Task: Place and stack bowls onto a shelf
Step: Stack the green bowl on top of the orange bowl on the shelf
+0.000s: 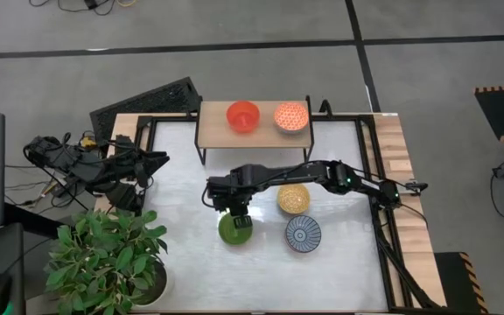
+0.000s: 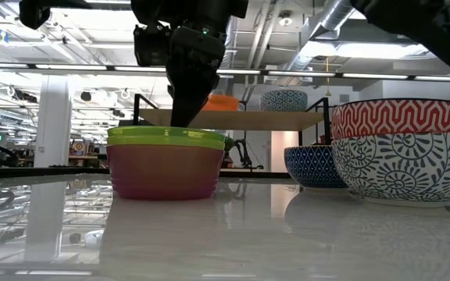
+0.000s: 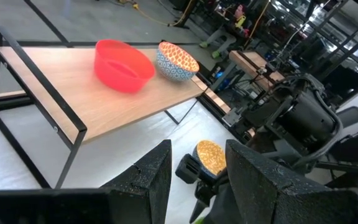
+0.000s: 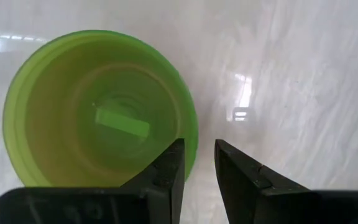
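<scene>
On the table, a green bowl (image 1: pixel 233 229) (image 4: pixel 98 112) sits nested in a magenta bowl (image 2: pixel 166 172). My right gripper (image 4: pixel 199 152) (image 1: pixel 237 214) hangs over the green bowl's rim, pointing down and open a little. One finger is over the inside and the other is outside, with table showing between the rim and the outer finger. The shelf (image 1: pixel 252 136) holds a red bowl (image 1: pixel 242 115) and an orange-patterned bowl (image 1: pixel 291 116), both standing on their bases. A yellow bowl (image 1: pixel 293 199) and a blue-grey radial-lined bowl (image 1: pixel 303 234) stand on the table. My left gripper (image 3: pixel 197 168) waits open at the table's left side.
In the low view a red-patterned bowl (image 2: pixel 405 117) sits nested in a blue-patterned one (image 2: pixel 401 168) at the near right. A potted plant (image 1: pixel 103 258) stands at the near left corner. Bare wood (image 3: pixel 104 106) lies on the shelf's left part, beside the red bowl.
</scene>
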You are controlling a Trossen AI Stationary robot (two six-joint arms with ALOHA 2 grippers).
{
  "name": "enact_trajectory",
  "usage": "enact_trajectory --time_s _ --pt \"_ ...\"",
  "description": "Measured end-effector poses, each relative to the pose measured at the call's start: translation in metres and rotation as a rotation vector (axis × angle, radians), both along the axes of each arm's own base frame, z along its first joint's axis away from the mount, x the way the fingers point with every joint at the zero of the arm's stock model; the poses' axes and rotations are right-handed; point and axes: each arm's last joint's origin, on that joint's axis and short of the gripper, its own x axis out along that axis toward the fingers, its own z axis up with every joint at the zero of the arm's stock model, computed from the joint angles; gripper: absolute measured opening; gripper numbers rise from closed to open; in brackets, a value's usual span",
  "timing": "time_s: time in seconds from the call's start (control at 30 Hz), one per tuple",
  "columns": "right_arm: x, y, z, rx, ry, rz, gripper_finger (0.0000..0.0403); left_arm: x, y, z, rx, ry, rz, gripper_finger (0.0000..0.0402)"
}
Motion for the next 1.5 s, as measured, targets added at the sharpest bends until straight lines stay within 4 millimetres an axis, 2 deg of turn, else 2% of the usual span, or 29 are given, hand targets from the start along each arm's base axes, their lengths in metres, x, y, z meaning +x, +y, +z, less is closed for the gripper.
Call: enact_trajectory --time_s 0.37,0.67,0.9,1.23,1.5 --pt "-0.004 0.003 -0.023 0.000 0.063 0.007 0.0112 0.000 0.000 0.000 0.003 0.005 0.001 0.0135" --pt "-0.004 0.002 -0.022 0.000 0.063 -0.009 0.0089 0.000 0.000 0.000 0.003 0.005 0.001 0.0135" --pt "-0.004 0.002 -0.022 0.000 0.064 -0.011 0.0088 0.000 0.000 0.000 0.003 0.004 0.001 0.0135" --pt "-0.006 0.000 -0.008 -0.046 0.027 -0.026 0.0088 0.000 0.000 -0.001 0.006 0.011 0.001 0.0135" --pt "-0.007 0.000 -0.008 -0.045 0.032 -0.029 0.0088 0.000 0.000 -0.001 0.007 0.012 0.001 0.0135"
